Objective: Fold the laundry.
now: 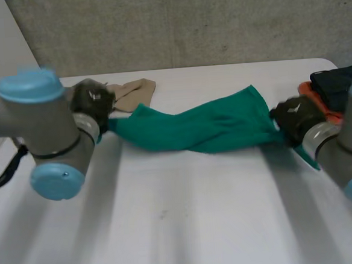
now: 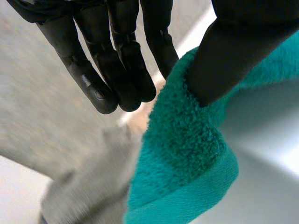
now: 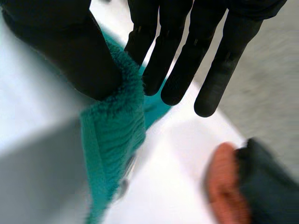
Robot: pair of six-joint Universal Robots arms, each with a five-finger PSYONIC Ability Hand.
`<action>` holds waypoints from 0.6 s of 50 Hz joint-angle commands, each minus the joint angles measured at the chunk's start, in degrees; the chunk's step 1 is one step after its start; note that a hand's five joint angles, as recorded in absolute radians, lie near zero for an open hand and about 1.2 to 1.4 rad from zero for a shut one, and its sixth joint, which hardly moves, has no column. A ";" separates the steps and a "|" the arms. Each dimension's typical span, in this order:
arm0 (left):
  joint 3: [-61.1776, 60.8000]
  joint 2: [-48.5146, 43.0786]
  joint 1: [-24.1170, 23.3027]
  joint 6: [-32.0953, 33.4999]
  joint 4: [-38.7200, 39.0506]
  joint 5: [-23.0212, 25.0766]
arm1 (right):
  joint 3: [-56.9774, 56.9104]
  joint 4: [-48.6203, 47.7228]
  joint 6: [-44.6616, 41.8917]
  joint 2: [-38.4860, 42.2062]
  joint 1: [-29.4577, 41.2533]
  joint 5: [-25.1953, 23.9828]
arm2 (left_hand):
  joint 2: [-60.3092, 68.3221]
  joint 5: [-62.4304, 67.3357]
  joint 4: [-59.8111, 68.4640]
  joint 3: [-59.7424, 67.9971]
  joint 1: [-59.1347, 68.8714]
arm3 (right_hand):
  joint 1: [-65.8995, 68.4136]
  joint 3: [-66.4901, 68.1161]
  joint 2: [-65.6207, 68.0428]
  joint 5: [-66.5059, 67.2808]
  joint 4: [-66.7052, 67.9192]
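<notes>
Green towel (image 1: pixel 200 127) is stretched like a loose, twisted band between the two hands, across the far half of the white table (image 1: pixel 189 228), from its left side to its right side. The left hand (image 1: pixel 92 101) holds the left end of the towel. In the left wrist view the thumb presses on the fluffy cloth (image 2: pixel 187 154) and pinches it against the nearest of the straight fingers (image 2: pixel 117 60). The right hand (image 1: pixel 295 114) holds the right end in the same manner. In the right wrist view its thumb lies on the hem of the towel (image 3: pixel 112 135), and the straight fingers (image 3: pixel 187 51) are behind it.

A beige cloth (image 1: pixel 131 91) lies near the far edge of the table, just beside the left hand, and it shows below that hand's fingertips in the left wrist view (image 2: pixel 88 186). An orange cloth (image 1: pixel 311 92) and a dark cloth (image 1: pixel 335 81) lie together at the right edge, close to the far right corner. The dark one (image 3: pixel 271 186) partly lies on the orange one (image 3: pixel 224 182).
</notes>
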 commanded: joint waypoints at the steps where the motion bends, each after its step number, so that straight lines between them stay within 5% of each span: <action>1: 2.05 10.99 -2.77 -7.68 0.69 0.98 | -5.82 4.92 1.10 -12.96 -3.24 -0.85 | 11.62 13.70 11.73 12.13 13.33 | 14.60 11.82 12.30 13.45 11.38; 9: 11.11 11.80 -2.86 -8.47 -1.94 0.80 | -20.41 9.75 6.46 -10.86 -3.68 -1.28 | 11.62 13.70 11.73 12.13 13.33 | 14.60 11.82 12.30 13.45 11.38; 25: 29.20 -20.45 -0.32 -4.26 -5.02 0.89 | -25.87 8.80 4.79 9.35 1.50 3.80 | 11.62 13.70 11.73 12.13 13.33 | 14.60 11.82 12.30 13.45 11.38; 29: 35.36 -26.26 -0.05 -3.81 -5.37 2.11 | -25.96 3.97 3.04 13.40 2.82 7.50 | -21.40 -19.32 -21.29 -20.89 -19.69 | 14.60 11.82 12.30 13.45 11.38; 30: 36.94 -27.14 -0.05 -3.73 -5.63 3.34 | -25.78 2.04 2.34 14.53 3.43 8.89 | -40.65 -38.57 -40.54 -40.14 -38.94 | 14.60 11.82 12.30 13.45 11.38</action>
